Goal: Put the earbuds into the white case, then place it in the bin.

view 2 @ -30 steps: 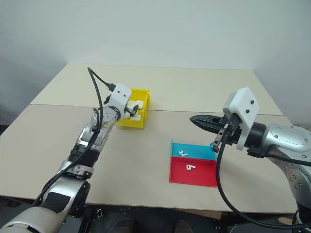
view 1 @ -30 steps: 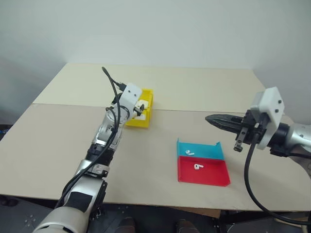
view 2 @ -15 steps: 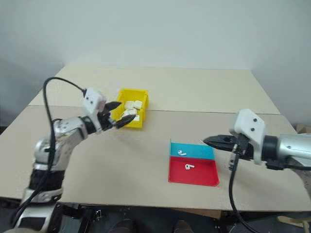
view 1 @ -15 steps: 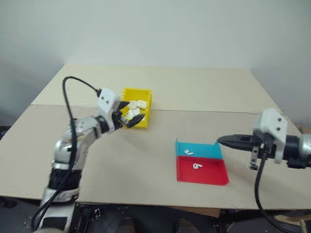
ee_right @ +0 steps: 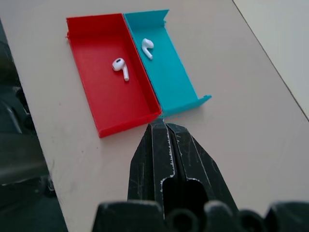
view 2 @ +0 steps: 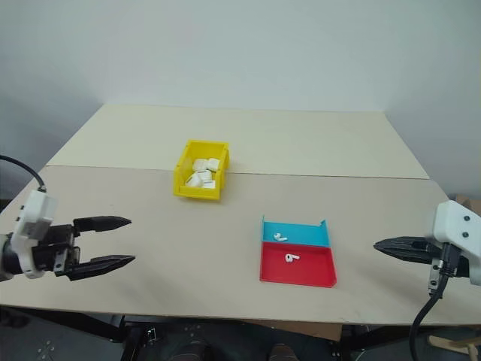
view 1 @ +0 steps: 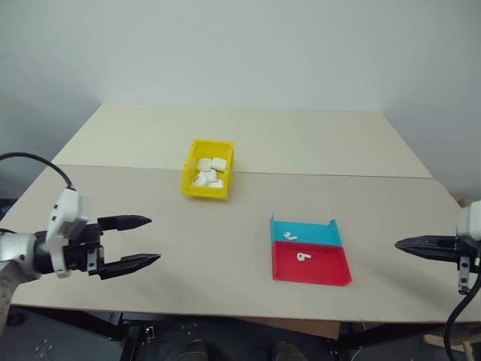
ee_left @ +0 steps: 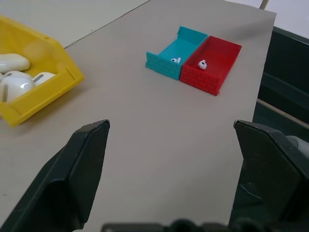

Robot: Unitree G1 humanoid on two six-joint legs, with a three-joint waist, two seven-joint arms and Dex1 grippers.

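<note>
Head views look down over the whole table (view 1: 248, 203); both wrist views, closer and lower, share the red tray (ee_right: 113, 99).

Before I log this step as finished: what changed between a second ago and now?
The left gripper drew back from the yellow bin to the table's near left edge, open and empty. The right gripper, shut, pulled away to the right of the trays. Unchanged: white cases in the bin, one earbud in the blue tray, one earbud in the red tray.

Cases (view 1: 207, 173) in bin (view 1: 189, 188), trays (view 1: 309, 253) right.
</note>
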